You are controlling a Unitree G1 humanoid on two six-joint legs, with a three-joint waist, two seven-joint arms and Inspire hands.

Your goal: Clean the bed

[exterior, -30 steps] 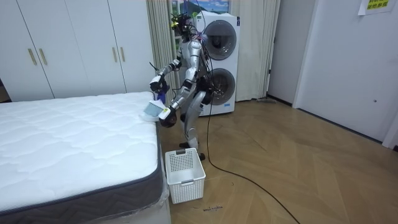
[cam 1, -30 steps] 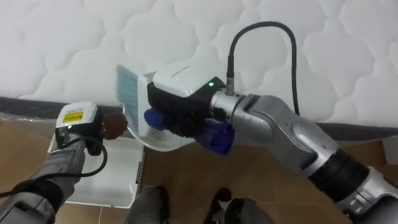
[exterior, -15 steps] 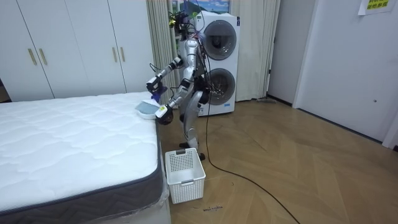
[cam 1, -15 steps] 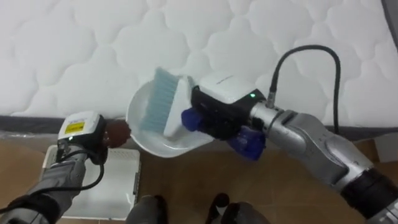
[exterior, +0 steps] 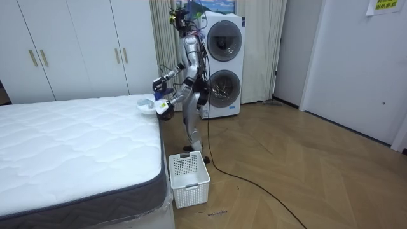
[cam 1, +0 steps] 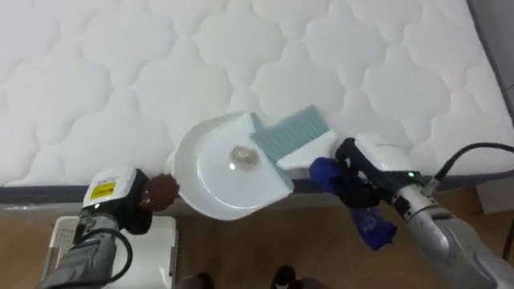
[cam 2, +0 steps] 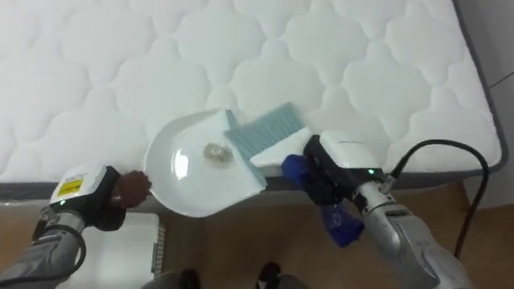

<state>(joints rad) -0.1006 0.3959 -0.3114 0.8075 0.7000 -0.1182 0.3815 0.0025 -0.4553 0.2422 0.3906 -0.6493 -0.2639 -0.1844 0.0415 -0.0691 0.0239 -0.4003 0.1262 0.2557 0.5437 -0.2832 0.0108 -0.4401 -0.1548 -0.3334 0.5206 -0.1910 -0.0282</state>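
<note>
A white dustpan (cam 1: 210,186) lies level at the mattress edge, with a small crumpled scrap (cam 1: 241,156) in its bowl. Its brown handle (cam 1: 161,190) points left, and my left hand (cam 1: 119,207) is shut on it, just off the bed's side. A brush with pale blue bristles (cam 1: 290,133) rests at the pan's right rim. My right hand (cam 1: 359,172) is shut on the brush's blue handle. In the room view I stand at the bed's corner and hold the dustpan (exterior: 145,105) over the mattress.
The white quilted mattress (cam 1: 120,72) takes up the upper part of the view, its dark side band (cam 1: 48,193) below. A white slatted basket (exterior: 189,178) stands on the wood floor by the bed. Two stacked washing machines (exterior: 224,63) are behind me.
The brush swung from the pan's left side to its right rim. The pan went from tilted to level over the mattress edge, and a scrap now lies in it. I stand more upright.
</note>
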